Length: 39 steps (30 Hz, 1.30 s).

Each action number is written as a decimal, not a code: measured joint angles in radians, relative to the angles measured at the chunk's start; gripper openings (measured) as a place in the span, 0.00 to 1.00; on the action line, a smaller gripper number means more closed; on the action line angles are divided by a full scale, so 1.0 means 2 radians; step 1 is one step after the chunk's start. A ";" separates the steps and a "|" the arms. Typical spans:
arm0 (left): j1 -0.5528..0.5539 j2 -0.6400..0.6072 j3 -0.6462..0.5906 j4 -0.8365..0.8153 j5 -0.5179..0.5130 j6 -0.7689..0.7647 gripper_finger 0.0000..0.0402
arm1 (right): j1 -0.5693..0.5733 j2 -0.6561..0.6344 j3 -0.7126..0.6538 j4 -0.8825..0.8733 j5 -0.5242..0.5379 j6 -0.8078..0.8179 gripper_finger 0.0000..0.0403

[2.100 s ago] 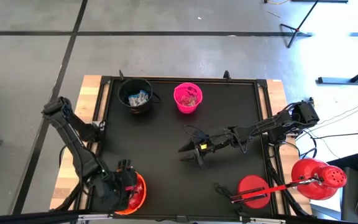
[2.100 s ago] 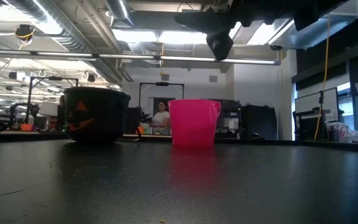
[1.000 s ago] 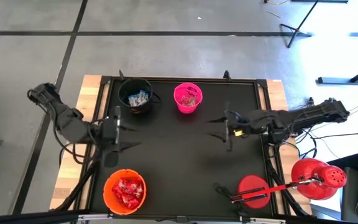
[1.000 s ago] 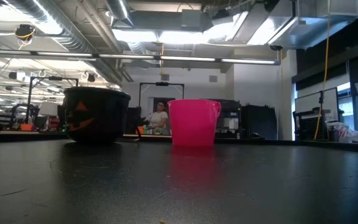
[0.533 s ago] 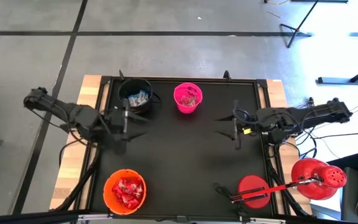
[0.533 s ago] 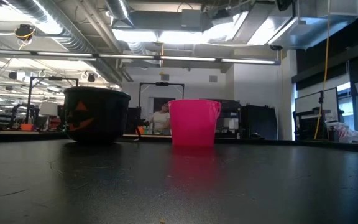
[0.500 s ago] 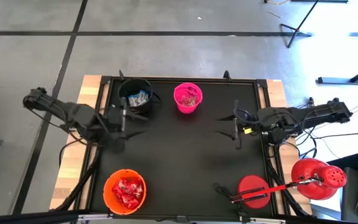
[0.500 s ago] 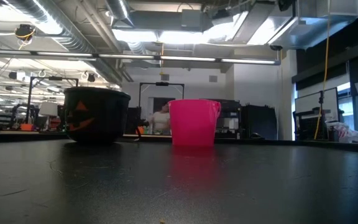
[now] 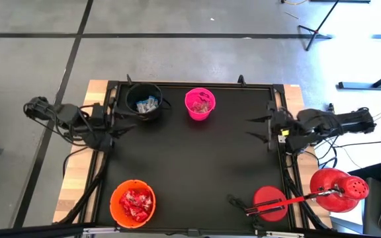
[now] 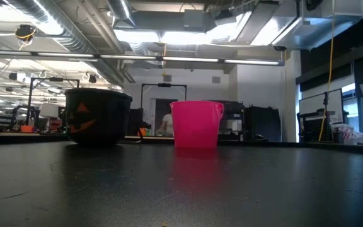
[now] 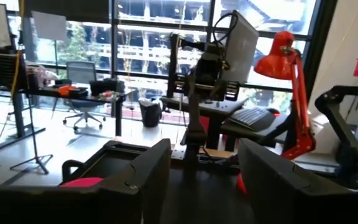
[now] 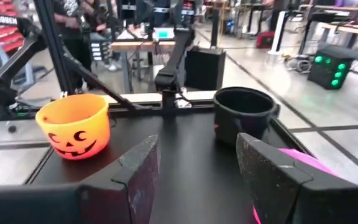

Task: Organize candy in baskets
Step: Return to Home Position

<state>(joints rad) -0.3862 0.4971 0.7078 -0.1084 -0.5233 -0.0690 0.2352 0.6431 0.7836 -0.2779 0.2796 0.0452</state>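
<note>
Grippers: left gripper (image 9: pixel 116 120) at left edge, fingers apart, empty; right gripper (image 9: pixel 255 127) at right edge, fingers apart, empty | Candy (image 9: pixel 134 202): we see it only inside black bucket (image 9: pixel 144 92) far left, pink bucket (image 9: pixel 200 116) far centre, orange bucket (image 9: pixel 115 201) near left | Risk: left gripper is near black bucket; we judge a wide swing could tip it.

Black bucket (image 9: pixel 130 99) and pink bucket (image 9: pixel 188 101) are placed side by side; orange bucket (image 9: pixel 115 198), holding red candy (image 9: pixel 135 202), well apart. Left gripper (image 9: pixel 114 118) and right gripper (image 9: pixel 256 128) are held spread at opposite counter (image 9: pixel 190 165) edges.
</note>
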 joint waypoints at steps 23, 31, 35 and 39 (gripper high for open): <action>0.000 -0.156 -0.132 0.057 -0.008 0.034 0.44 | 0.000 -0.320 -0.195 0.047 0.011 0.015 0.53; 0.000 -0.215 -0.213 0.108 -0.005 0.035 0.44 | 0.000 -0.320 -0.206 0.052 0.008 0.014 0.53; 0.000 -0.240 -0.239 0.125 -0.005 0.036 0.44 | 0.000 -0.320 -0.220 0.050 0.008 0.014 0.53; 0.000 -0.247 -0.252 0.128 -0.005 0.030 0.44 | 0.000 -0.320 -0.236 0.059 0.008 0.014 0.53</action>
<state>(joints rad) -0.3862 0.0025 0.2041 0.1473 -0.5335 -0.0085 0.2352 0.0029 0.3112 -0.1606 0.2951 0.0736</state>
